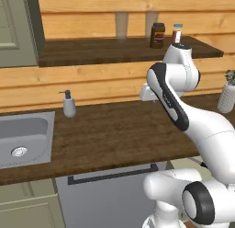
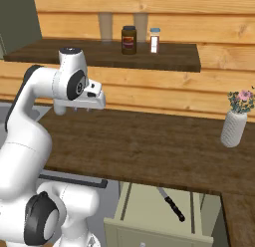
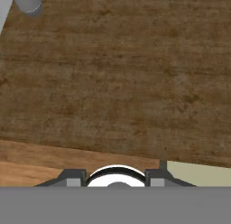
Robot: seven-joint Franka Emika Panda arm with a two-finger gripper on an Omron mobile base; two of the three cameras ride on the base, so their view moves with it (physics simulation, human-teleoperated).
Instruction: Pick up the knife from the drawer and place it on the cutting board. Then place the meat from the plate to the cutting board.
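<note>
Knife (image 2: 170,204): lies in the open drawer (image 2: 149,218) below the counter edge, black handle toward the front, blade pointing back-left, nothing on top of it.
Drawer: pulled out under the counter (image 2: 149,151), right of the arm base.
Gripper (image 2: 79,107): up over the counter, well apart from the knife; can't tell how far the jaws are spread (tips barely show in hand view).
Around: soap dispenser (image 1: 69,104) by the sink (image 1: 23,137); white vase w/ flowers (image 2: 235,122) on counter, right side; dark jar (image 2: 129,40) and small bottle (image 2: 155,40) on the upper shelf (image 2: 99,54).
</note>
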